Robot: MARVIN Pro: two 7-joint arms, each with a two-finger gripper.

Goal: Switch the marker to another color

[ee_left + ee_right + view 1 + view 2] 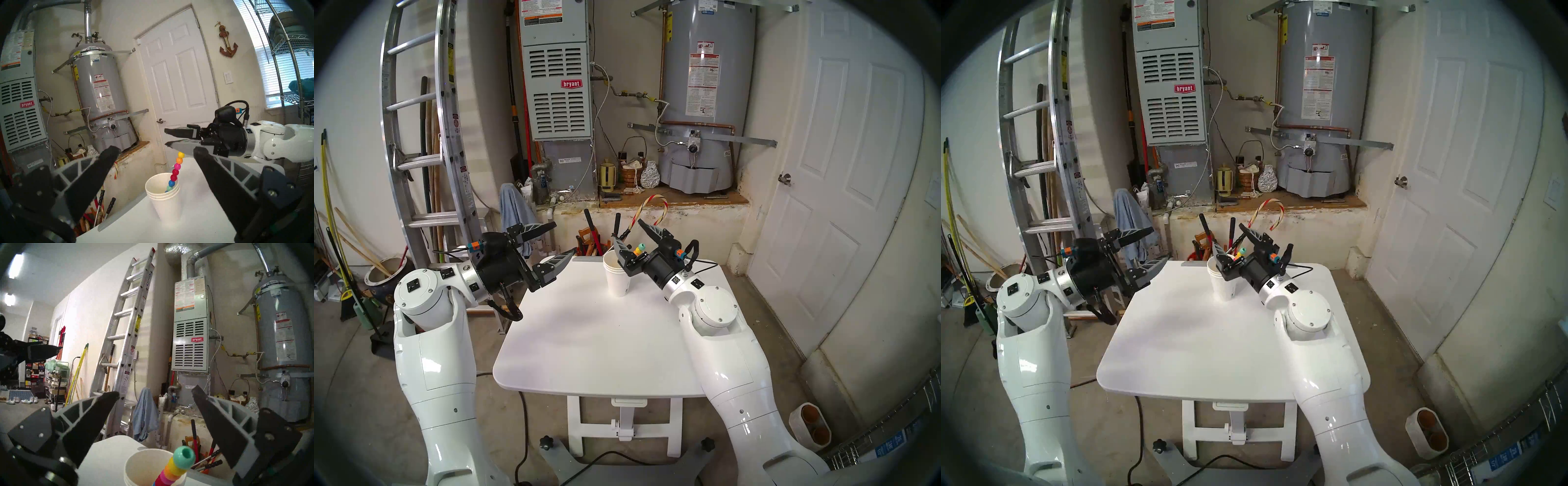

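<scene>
Standing in cups (165, 202): marker (175, 173)

I count two tools of mine, my left tool (558, 245) and my right tool (628, 233). One counter (585, 339) stands before me. On it I count one stack of paper cups (164, 195), three rims showing, so three cups nested. One marker (175, 171) stands in the stack; I count seven beads on it above the rim from the left wrist view.
</scene>
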